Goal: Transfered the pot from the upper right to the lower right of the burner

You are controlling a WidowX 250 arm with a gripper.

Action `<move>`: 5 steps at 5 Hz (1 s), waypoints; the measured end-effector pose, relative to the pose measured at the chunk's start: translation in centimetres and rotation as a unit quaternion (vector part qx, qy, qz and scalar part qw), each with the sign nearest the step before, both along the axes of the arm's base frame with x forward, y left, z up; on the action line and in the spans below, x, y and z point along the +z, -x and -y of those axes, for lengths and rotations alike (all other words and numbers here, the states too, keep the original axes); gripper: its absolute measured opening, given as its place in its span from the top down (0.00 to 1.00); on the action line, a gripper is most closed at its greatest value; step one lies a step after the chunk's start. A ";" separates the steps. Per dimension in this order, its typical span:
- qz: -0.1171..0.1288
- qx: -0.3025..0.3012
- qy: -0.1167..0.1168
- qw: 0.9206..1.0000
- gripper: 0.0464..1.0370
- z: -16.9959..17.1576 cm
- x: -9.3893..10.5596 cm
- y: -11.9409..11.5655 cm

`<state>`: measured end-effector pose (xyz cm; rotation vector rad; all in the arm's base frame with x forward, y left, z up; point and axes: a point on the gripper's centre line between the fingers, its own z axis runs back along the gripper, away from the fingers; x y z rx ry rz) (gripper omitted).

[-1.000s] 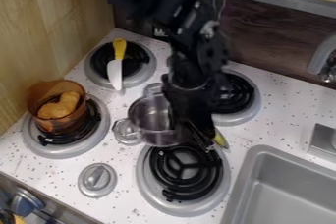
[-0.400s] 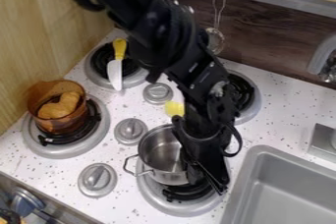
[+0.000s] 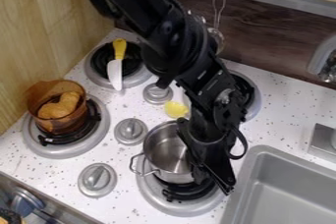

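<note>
Camera view: the claw [image 3: 214, 178] is gripping the pot [image 3: 168, 152] at its four-o'clock side, apparently supporting it for setting down on the five-o'clock burner [image 3: 154, 199].

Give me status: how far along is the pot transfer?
Done so far: the pot is over the lower right burner's far part, clear of the upper right burner.
In hand: the gripper is at the pot's right side; grip can't be told.
Left, likely: centering, since front coils show, and backing away.
</note>
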<state>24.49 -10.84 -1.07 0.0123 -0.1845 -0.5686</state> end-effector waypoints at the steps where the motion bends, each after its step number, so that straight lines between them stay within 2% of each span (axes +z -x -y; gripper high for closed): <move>1: 0.000 0.003 -0.002 1.000 0.98 0.3 -0.1 0.3; 3: 0.004 0.010 0.010 1.000 0.95 1.3 -0.5 1.3; 4: 0.005 0.016 -0.004 1.000 0.77 1.4 -0.6 1.8; 5: 0.020 0.039 0.015 0.999 0.50 1.4 -0.2 1.7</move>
